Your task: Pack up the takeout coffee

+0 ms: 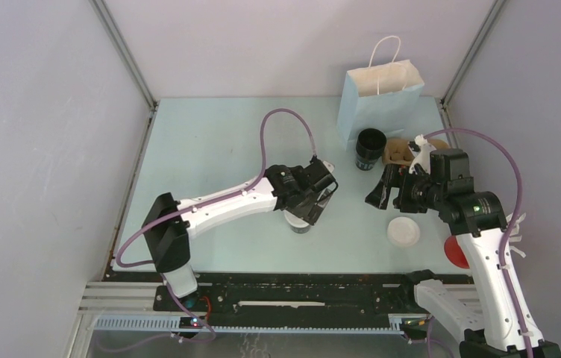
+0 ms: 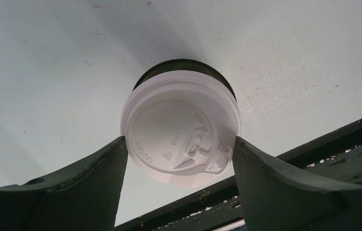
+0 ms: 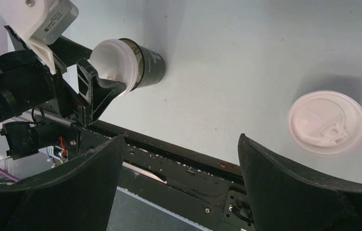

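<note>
The left gripper [image 2: 180,142] pinches a lid [image 2: 179,130] in its jaws atop one cup [image 2: 169,65]; the right gripper [image 3: 180,138] has jaws spread, empty. The second cup [image 1: 371,148], spare lid [image 1: 403,231] and bag [image 1: 382,101] wait.

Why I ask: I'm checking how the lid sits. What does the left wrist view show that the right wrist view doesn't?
Only the left wrist view: the white lid face-on, with its CAUTION lettering and sip opening, and the left gripper touching its rim on both sides. Only the right wrist view: the side wall of the dark cup, a loose lid lying on the table, and the right gripper open and empty. Both: that lid on the cup, inside the left gripper.
</note>
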Robot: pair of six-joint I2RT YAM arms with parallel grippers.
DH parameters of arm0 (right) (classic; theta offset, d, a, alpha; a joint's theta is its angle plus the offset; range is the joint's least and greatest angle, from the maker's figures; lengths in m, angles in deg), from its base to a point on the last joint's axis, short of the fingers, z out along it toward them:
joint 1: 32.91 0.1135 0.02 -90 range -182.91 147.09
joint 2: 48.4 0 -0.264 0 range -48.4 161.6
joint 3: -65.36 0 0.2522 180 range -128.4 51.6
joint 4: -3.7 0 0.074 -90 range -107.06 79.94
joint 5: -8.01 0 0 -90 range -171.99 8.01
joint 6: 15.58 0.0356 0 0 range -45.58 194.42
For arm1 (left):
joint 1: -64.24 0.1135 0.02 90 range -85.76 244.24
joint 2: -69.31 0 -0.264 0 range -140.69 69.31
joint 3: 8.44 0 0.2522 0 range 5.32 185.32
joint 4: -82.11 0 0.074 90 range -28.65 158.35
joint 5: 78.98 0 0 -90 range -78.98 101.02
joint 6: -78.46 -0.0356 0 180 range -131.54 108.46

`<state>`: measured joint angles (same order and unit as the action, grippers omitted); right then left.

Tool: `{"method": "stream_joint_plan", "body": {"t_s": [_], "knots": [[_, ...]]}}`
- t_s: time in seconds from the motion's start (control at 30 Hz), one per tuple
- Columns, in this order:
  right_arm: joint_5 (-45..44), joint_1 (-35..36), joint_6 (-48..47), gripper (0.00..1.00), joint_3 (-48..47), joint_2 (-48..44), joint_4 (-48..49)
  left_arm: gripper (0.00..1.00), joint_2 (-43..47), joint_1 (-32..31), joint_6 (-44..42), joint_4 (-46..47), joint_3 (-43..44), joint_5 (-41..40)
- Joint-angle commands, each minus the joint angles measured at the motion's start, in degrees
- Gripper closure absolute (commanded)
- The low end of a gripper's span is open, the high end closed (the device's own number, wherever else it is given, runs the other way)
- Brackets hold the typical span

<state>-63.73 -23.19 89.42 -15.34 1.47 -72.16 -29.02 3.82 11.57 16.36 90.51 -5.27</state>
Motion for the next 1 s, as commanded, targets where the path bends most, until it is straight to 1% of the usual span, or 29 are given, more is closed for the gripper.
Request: {"method": "stream_joint_plan", "body": {"t_s": [0.0, 0.2, 0.97], "knots": [[0.50, -0.53, -1.40, 0.04, 0.61, -1.45, 0.58, 0.20, -0.70, -0.31, -1.91, 0.43, 3.41, -0.51], [0.76, -0.66, -0.78, 0.04, 1.37, -2.39, 0.66, 0.20, -1.28, -0.22, -2.73, 0.54, 3.13, -1.30], [1.07, -0.75, -0.68, 0.04, 1.45, -1.27, 1.28, 0.17, -2.90, 0.39, -3.99, 1.02, 4.42, -1.36]]}}
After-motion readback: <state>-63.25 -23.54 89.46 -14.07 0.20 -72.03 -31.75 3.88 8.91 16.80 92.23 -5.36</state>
